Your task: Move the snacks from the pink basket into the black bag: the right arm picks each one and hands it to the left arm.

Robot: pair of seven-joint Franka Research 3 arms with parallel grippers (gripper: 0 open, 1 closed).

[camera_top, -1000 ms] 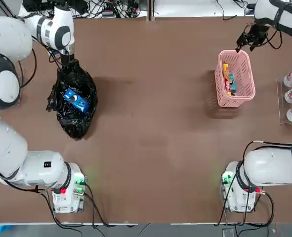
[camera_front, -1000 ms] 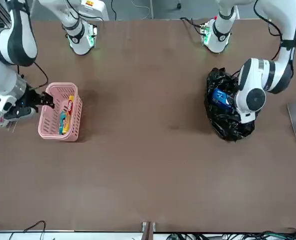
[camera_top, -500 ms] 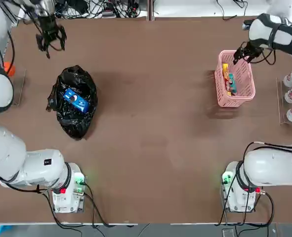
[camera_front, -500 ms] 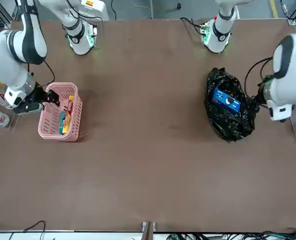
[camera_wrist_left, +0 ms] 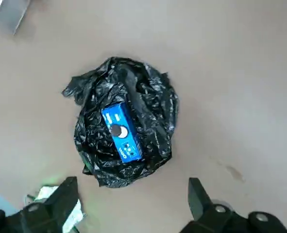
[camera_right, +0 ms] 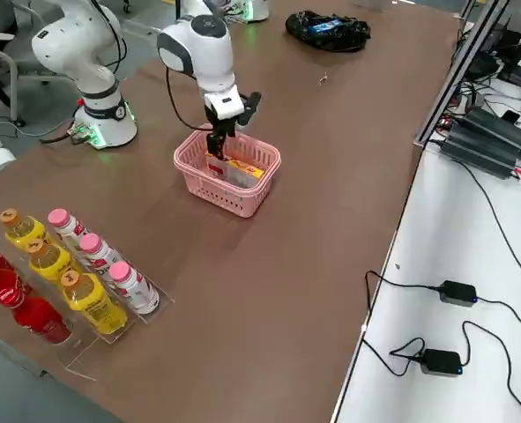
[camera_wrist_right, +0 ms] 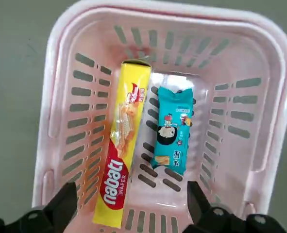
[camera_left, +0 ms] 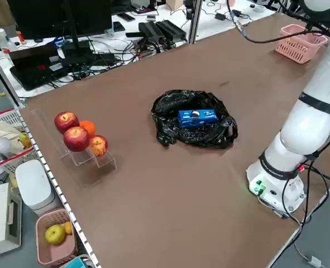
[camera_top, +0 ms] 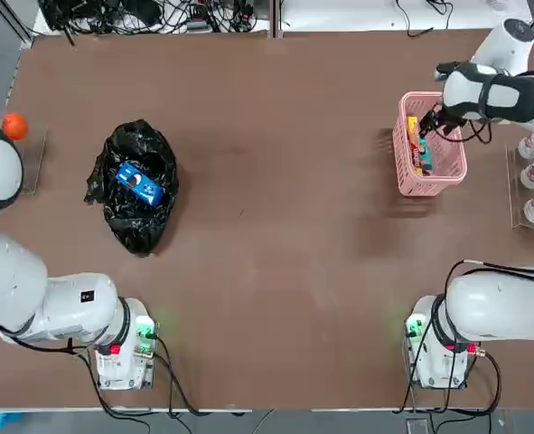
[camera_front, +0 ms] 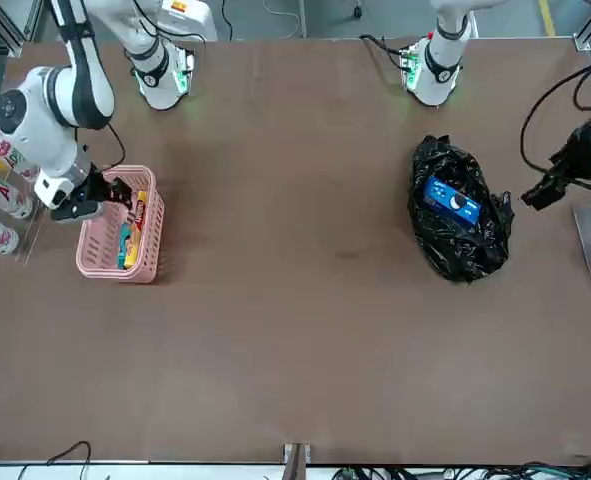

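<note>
Since a second ago the left gripper [camera_front: 560, 180] has pulled off the black bag [camera_top: 133, 188] toward the table edge, jaws apart, empty; blue packet [camera_top: 139, 183] lies in the bag. Right gripper [camera_top: 434, 120] has come in over the pink basket [camera_top: 454, 167], jaws wide, nothing held. Yellow packet [camera_wrist_right: 122, 140] and teal packet [camera_wrist_right: 173, 129] lie side by side inside. Step in hand: second pick. Next calls for a descent and closing on one packet

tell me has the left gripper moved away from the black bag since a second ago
Yes. In the front view the left gripper now hangs open off to the side of the black bag, towards the table's edge; a second ago it was right over the bag.
</note>
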